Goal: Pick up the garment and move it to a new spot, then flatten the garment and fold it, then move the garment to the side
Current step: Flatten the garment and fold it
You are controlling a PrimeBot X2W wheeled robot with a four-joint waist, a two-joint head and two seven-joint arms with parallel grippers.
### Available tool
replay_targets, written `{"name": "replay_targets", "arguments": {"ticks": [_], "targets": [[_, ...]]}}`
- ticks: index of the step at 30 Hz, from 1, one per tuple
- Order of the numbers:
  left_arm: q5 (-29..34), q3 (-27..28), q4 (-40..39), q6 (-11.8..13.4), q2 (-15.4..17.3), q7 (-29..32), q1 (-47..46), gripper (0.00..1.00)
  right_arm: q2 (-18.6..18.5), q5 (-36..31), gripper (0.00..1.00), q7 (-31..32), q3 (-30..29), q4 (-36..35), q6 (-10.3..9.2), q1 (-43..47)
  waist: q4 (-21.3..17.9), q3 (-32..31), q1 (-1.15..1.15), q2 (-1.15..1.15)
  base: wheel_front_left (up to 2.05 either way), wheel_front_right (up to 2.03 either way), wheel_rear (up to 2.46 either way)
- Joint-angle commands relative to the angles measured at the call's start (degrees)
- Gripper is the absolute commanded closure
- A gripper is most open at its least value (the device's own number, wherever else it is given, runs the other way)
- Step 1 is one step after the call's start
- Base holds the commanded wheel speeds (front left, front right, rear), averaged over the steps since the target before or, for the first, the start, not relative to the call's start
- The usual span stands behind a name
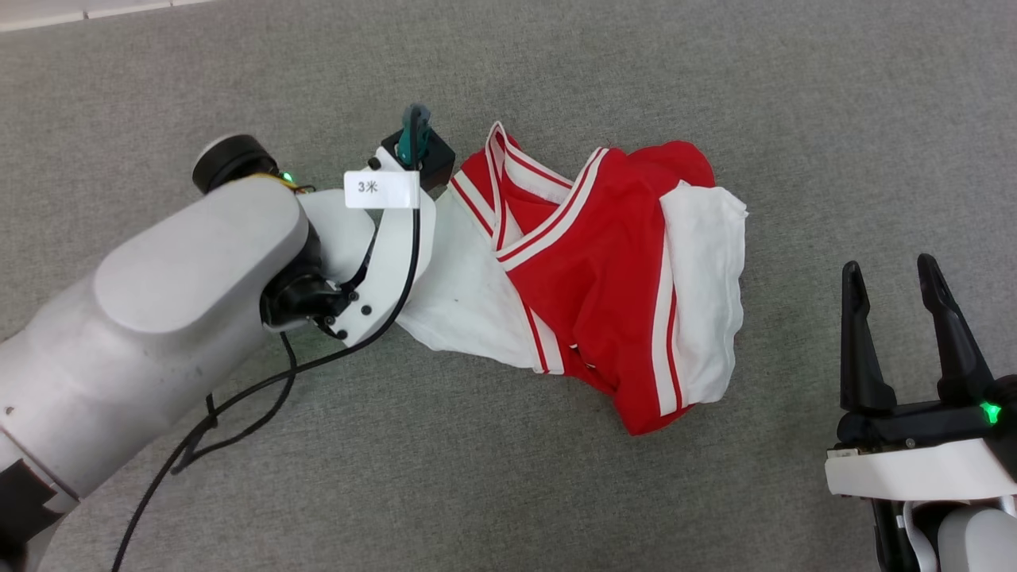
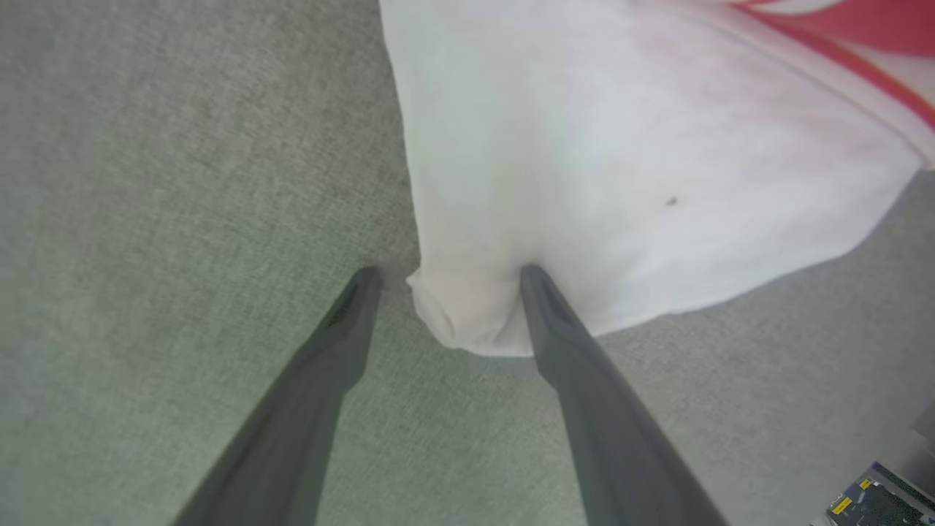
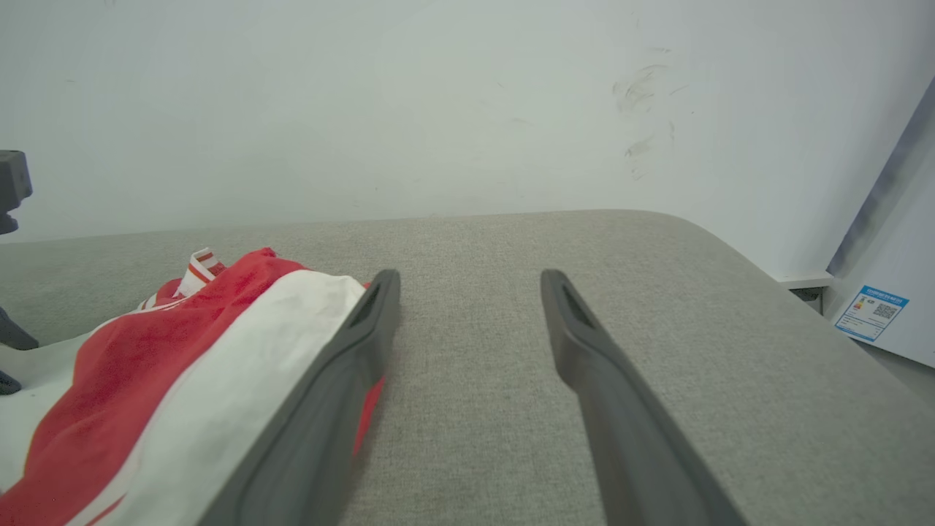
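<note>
1. Worktop (image 1: 556, 492): grey fabric-covered surface. In the right wrist view it ends in a rounded corner in front of a pale wall (image 3: 438, 109).
2. Left arm (image 1: 159, 318): pale grey casing, entering from the lower left of the head view and reaching to the left edge of the garment. A black cable (image 1: 238, 397) runs along it in loose loops.
3. Garment (image 1: 612, 278): red shirt with white sleeves and red-and-white striped trim. It lies crumpled and partly folded over itself at the centre of the worktop. One white sleeve spreads toward the left arm, and the other lies along the right side.
4. Right claw (image 1: 888, 264): at the lower right of the head view, fingers pointing up the view. Jaws stand wide and hold nothing. It sits to the right of the garment, clear of it.
5. Left claw (image 2: 450, 272): pointing down at the white sleeve. Jaws stand wide. One fingertip hovers over bare worktop and the other over the sleeve cloth, with the bunched sleeve corner between them. The cloth is not clamped.
6. Label (image 1: 381, 189): small white tag on the left wrist, printed "3米".
</note>
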Motion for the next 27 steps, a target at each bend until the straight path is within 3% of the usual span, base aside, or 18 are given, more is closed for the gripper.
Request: {"name": "replay_targets", "arguments": {"ticks": [1,2,3,4,13,17,23,27], "targets": [[-0.2,-0.2,-0.8,0.0,0.4,0.7,1.7,0.00,0.1,0.1,0.00,-0.1,-0.2,-0.2,-0.02,-1.2,-0.2,0.4,-0.01,0.00,0.00,0.00,0.00],[0.2,-0.3,-1.3,0.0,0.5,1.0,2.3,0.00,0.1,0.1,0.00,-0.1,-0.3,-0.2,-0.02,-1.2,-0.2,0.5,-0.01,0.00,0.00,0.00,0.00],[0.6,-0.4,-1.6,0.0,0.6,1.2,3.2,0.80,0.1,0.0,0.00,-0.1,-0.3,-0.1,-0.02,-1.3,-0.1,0.5,-0.01,0.00,0.00,0.00,0.00],[0.7,-0.5,-2.0,0.0,0.7,1.5,3.8,1.00,0.1,-0.1,0.00,-0.1,-0.4,0.0,-0.02,-1.3,0.0,0.4,-0.01,0.00,0.00,0.00,0.00],[-0.5,-0.2,-4.1,0.0,0.8,-8.9,0.6,1.00,0.1,-0.8,0.00,-0.1,-1.3,0.5,-0.02,0.5,3.1,-3.8,-0.01,0.00,0.00,0.00,0.00],[-2.7,-0.2,-5.1,0.0,4.1,-13.0,-0.3,1.00,0.1,-0.9,0.00,-0.1,-1.6,0.7,-0.02,1.9,5.2,-6.6,-0.01,0.00,0.00,0.00,0.00],[-6.2,-0.2,-5.8,0.0,10.7,-14.3,3.0,1.00,0.1,-0.6,0.00,-0.1,-1.7,1.1,-0.02,3.3,7.8,-9.4,-0.01,0.00,0.00,0.00,0.00],[-7.7,-0.2,-5.1,0.0,13.0,-14.9,5.9,1.00,0.1,-0.9,0.00,-0.1,-1.5,1.2,-0.02,3.8,8.6,-9.8,-0.01,0.00,0.00,0.00,0.00]]}}
